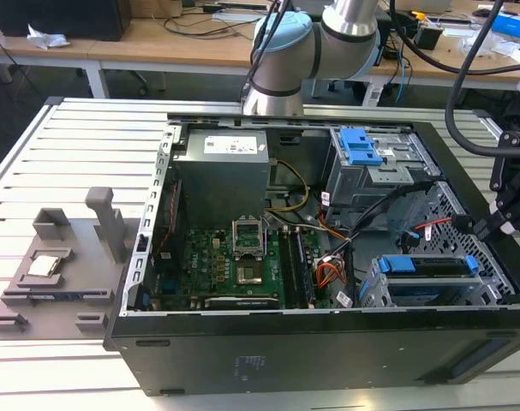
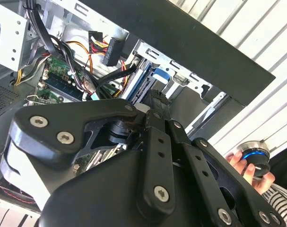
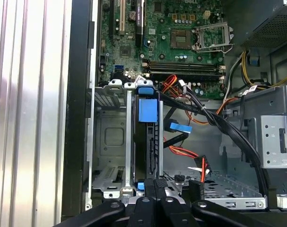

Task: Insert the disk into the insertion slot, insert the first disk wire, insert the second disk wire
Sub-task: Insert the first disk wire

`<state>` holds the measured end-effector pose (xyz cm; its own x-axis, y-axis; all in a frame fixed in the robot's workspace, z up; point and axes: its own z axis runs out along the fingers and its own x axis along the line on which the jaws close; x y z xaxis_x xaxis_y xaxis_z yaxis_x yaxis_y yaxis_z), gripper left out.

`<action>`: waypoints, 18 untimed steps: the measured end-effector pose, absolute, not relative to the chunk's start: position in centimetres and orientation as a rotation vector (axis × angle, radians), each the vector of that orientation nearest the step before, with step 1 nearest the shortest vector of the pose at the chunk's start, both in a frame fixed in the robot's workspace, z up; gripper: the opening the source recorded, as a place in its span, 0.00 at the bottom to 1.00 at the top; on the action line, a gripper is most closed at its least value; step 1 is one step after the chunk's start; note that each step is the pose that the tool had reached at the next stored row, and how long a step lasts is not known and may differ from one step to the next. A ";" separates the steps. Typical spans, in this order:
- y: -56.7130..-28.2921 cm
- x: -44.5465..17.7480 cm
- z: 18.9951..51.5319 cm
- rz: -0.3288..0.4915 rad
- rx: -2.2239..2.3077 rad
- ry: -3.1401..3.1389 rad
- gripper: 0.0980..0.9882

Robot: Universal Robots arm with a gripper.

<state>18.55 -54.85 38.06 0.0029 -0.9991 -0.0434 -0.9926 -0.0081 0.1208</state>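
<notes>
The disk [image 1: 427, 267] in its blue frame lies inside the insertion slot [image 1: 375, 291], the low perforated cage at the computer case's corner on the exterior view's right. In the first wrist view the disk [image 3: 148, 142] runs lengthwise in the cage [image 3: 108, 137], blue tab at its far end. My gripper [image 1: 481, 228] hangs at the case's edge on that side. Its shut fingers [image 3: 155, 183] sit at the disk's near end, also seen from behind [image 2: 155, 97]. Whether they touch the disk I cannot tell. A blue-tagged connector [image 3: 181, 127] and a red wire [image 3: 200, 165] lie loose beside the cage.
A taller grey bay with a blue latch [image 1: 362, 150] stands behind the cage. The motherboard [image 1: 217, 265] and power supply [image 1: 221, 163] fill the case's other half. A grey fixture [image 1: 54, 265] sits on the slatted table. A hand [image 2: 245, 165] holds a round knob beside the case.
</notes>
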 end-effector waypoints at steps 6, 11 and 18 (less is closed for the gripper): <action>-54.0 18.8 38.1 -0.179 2.185 -2.173 0.01; -51.7 19.0 38.1 -0.179 2.185 -2.173 0.01; -50.3 19.5 37.6 -0.178 2.205 -2.150 0.01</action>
